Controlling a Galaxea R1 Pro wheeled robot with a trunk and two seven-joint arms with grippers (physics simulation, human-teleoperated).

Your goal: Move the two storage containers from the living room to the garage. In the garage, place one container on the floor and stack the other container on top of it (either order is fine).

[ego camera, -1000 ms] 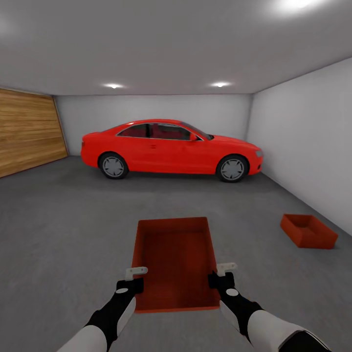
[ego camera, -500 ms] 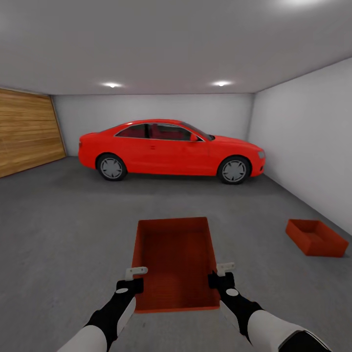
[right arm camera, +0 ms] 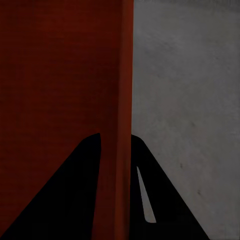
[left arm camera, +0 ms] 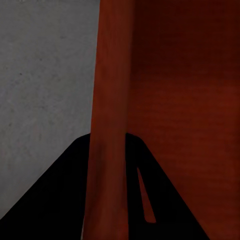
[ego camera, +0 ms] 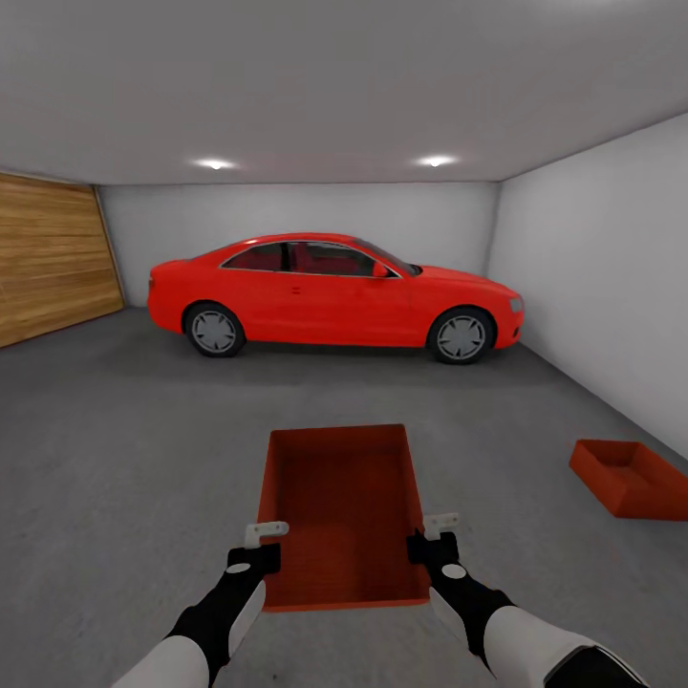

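I carry an orange-red open-top storage container [ego camera: 342, 511] in front of me, above the dark grey garage floor [ego camera: 124, 449]. My left gripper [ego camera: 265, 537] is shut on its left wall [left arm camera: 111, 125]. On the opposite wall [right arm camera: 124, 115] my right gripper [ego camera: 435, 531] is shut too. The second storage container [ego camera: 633, 478] rests on the floor at the right, near the white wall and partly cut by the picture's edge.
A red car [ego camera: 330, 294] is parked side-on across the back of the garage. A wooden door [ego camera: 48, 253] covers the left wall, and a white wall [ego camera: 602, 287] runs along the right. Open grey floor lies between me and the car.
The whole view has shifted as I roll onward: the container on the floor has slid right and down toward the picture's edge. The held container and both grippers keep their place.
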